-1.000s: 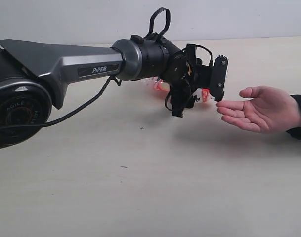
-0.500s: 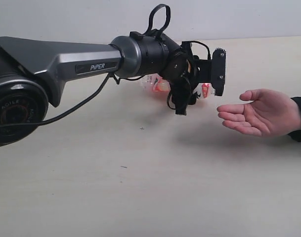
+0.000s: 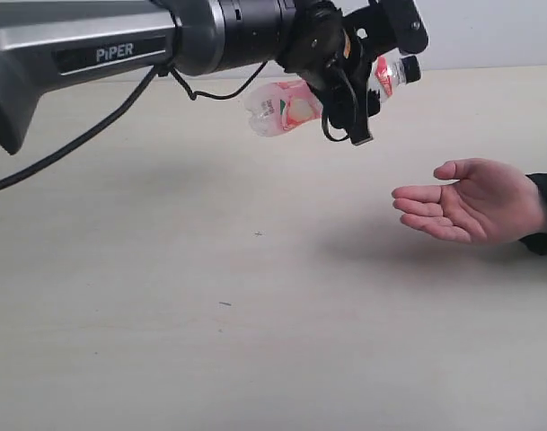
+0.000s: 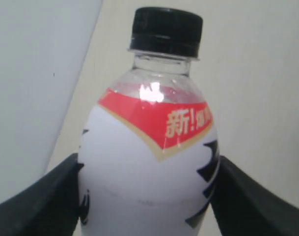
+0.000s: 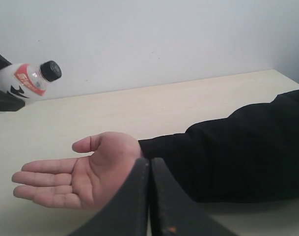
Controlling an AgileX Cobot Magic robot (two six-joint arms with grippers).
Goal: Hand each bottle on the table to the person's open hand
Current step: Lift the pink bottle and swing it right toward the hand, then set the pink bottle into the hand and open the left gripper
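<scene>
My left gripper (image 3: 377,77) is shut on a clear bottle (image 3: 286,106) with a pink-peach label and a black cap (image 3: 410,68). It holds the bottle on its side in the air, above the table (image 3: 255,314), cap towards the right. In the left wrist view the bottle (image 4: 149,147) fills the space between the black fingers (image 4: 41,199). The person's open hand (image 3: 466,202) lies palm up, lower and to the right of the cap. My right gripper (image 5: 149,162) is shut and empty, close to the hand (image 5: 75,179). The other bottles are out of view.
A dark sleeve (image 5: 228,152) runs from the hand towards the right over the tabletop. The grey left arm (image 3: 102,49) spans the upper left of the exterior view. A pale wall (image 5: 164,39) stands behind the table's far edge.
The left arm has risen and lifted the bottle well above the table. The person's hand has stayed about where it was.
</scene>
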